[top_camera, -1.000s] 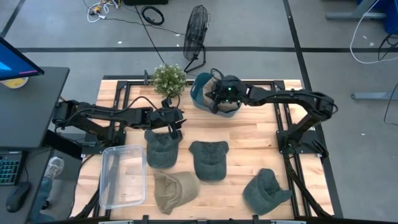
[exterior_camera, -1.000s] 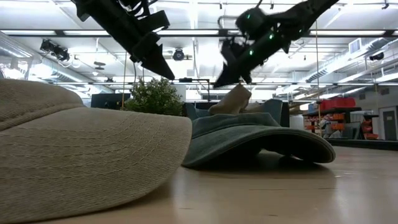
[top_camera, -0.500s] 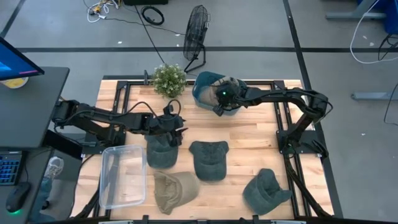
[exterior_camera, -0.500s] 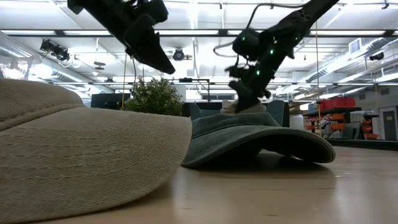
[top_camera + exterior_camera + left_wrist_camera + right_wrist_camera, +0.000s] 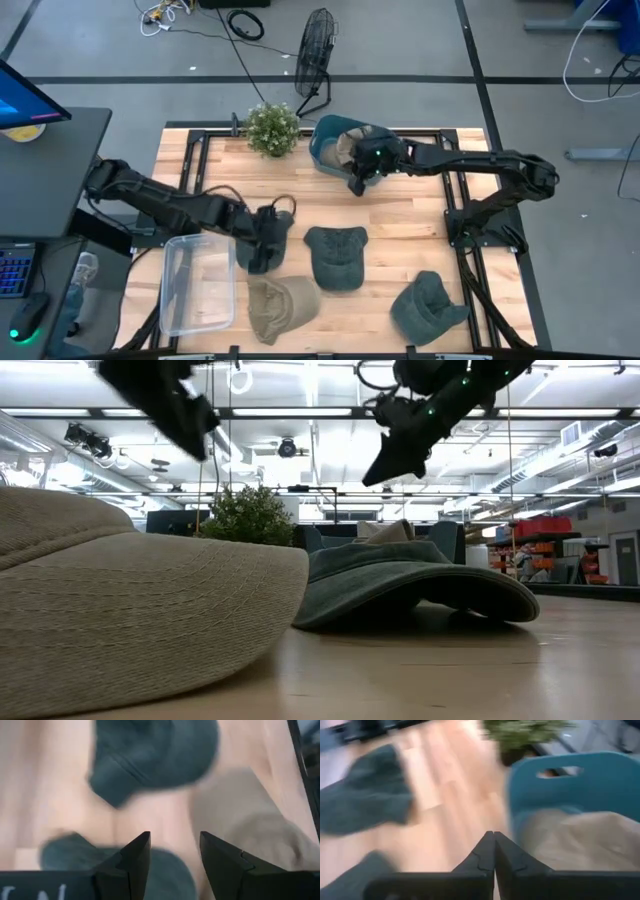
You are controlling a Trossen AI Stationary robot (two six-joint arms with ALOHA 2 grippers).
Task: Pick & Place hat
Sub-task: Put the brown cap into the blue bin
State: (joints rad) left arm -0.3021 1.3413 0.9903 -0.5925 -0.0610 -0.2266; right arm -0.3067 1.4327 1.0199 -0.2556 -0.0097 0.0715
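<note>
A beige hat [image 5: 362,138] lies inside the teal bin [image 5: 322,150] at the table's far edge, also seen as the beige hat [image 5: 580,837] in the right wrist view. My right gripper [image 5: 357,186] is shut and empty, raised just on the near side of the bin, as the right gripper [image 5: 372,478] shows in the low view. My left gripper [image 5: 262,256] is open above a dark green hat [image 5: 243,250], which it mostly hides. Three more hats rest on the table: a dark green one [image 5: 335,256], a khaki one [image 5: 281,305] and another dark green one [image 5: 427,306].
A clear plastic container [image 5: 197,282] sits at the near left, beside the left gripper. A potted plant [image 5: 272,128] stands left of the bin at the far edge. Bare wood lies between the bin and the middle hats. A fan [image 5: 318,55] stands on the floor beyond the table.
My right gripper drew back toward the near edge; the hat stays in the bin. My left gripper moved toward the near edge, from beside the plant to over the left dark green hat.
</note>
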